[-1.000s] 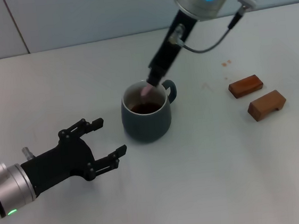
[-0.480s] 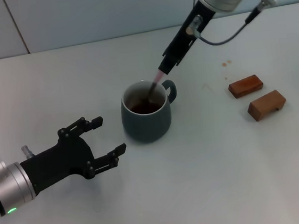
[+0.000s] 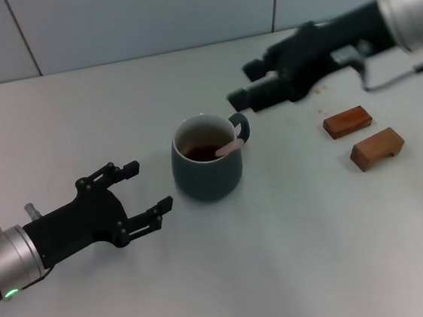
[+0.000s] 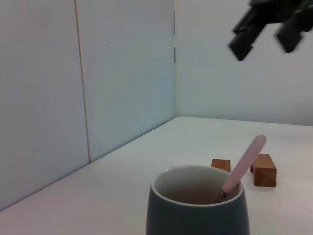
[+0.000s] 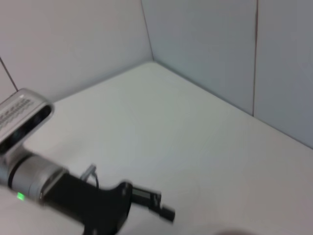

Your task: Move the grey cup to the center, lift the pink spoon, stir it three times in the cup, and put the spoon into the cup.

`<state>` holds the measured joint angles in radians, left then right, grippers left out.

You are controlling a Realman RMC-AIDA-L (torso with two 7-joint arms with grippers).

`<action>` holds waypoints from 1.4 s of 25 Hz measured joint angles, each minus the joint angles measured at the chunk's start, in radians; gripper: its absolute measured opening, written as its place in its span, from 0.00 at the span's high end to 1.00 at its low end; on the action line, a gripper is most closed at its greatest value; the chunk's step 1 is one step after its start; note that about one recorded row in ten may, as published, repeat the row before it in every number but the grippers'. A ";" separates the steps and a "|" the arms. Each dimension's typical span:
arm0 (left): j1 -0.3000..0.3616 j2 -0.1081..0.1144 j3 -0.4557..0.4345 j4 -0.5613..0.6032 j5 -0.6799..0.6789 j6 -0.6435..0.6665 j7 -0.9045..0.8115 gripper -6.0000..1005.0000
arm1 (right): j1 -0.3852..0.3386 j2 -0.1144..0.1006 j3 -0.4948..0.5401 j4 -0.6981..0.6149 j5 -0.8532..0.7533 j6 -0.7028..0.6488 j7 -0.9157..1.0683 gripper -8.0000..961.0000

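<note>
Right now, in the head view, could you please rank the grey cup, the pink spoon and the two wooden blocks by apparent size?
1. grey cup, clearly the largest.
2. The two wooden blocks look alike, so I will not rank them.
3. pink spoon, smallest as seen: only its handle shows above the rim.

Pink spoon leans tilted inside upright grey cup
</note>
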<state>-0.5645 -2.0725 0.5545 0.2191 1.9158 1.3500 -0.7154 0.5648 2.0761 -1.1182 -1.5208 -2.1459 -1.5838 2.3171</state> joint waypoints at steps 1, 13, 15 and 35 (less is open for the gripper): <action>0.000 0.000 0.000 0.000 0.000 0.000 0.000 0.18 | -0.051 0.000 0.001 -0.013 0.034 0.007 -0.046 0.53; -0.021 0.000 0.020 0.046 0.005 0.007 -0.097 0.18 | -0.354 0.007 0.046 0.220 0.297 0.166 -0.604 0.16; -0.025 -0.001 0.024 0.047 0.005 0.007 -0.098 0.18 | -0.350 0.005 0.051 0.283 0.300 0.189 -0.631 0.15; -0.030 -0.002 0.044 0.052 0.005 0.000 -0.123 0.18 | -0.296 0.004 0.049 0.402 0.292 0.205 -0.645 0.14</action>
<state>-0.5944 -2.0740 0.5983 0.2716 1.9205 1.3502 -0.8385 0.2689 2.0801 -1.0694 -1.1192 -1.8541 -1.3789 1.6724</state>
